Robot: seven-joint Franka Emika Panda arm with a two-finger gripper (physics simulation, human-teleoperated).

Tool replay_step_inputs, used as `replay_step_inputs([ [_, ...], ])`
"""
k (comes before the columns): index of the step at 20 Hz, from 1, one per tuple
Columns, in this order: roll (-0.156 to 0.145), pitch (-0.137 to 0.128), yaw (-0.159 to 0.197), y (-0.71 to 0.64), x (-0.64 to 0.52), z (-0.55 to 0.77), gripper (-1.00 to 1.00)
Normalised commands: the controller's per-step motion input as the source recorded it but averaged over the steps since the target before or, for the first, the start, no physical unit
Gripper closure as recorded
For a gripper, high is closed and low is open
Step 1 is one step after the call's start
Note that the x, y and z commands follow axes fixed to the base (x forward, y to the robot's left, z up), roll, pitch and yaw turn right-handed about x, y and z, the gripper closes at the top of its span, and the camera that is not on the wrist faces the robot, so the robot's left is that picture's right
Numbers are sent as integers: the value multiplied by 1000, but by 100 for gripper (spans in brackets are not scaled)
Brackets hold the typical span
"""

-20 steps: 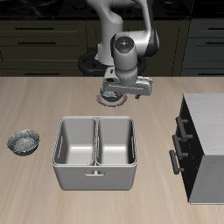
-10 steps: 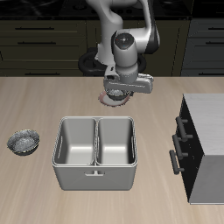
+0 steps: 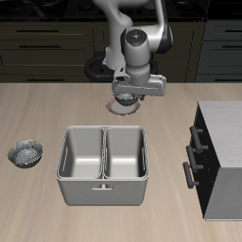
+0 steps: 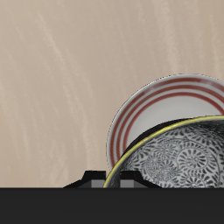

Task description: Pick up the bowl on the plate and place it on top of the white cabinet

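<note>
Basin [image 3: 103, 164] between speckled bowl [image 3: 25, 152], cabinet [image 3: 219, 156].

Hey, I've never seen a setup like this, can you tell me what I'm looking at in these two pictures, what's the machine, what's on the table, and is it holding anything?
These are computer-simulated pictures of a robot arm with a two-finger gripper, steered remotely by a person.

The exterior view looks from the front and above at a wooden table. The wrist view comes from a camera on the gripper itself, looking down.

On the table sits a grey metal basin with two compartments, a white cabinet with a dark front at one side, and a second speckled bowl lying alone.

Under the gripper is a plate with a reddish rim, and above it the bowl, dark with a white pattern. The gripper is right at the bowl and grips it.
</note>
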Motion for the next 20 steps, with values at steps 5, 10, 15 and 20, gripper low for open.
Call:
replay_step_inputs([
  [5, 4, -32, 34, -31, 46, 285, 100],
  [10, 11, -9, 26, 53, 44, 191, 100],
  [15, 21, -69, 32, 93, 125, 512, 100],
  [20, 15, -37, 17, 39, 133, 367, 100],
])
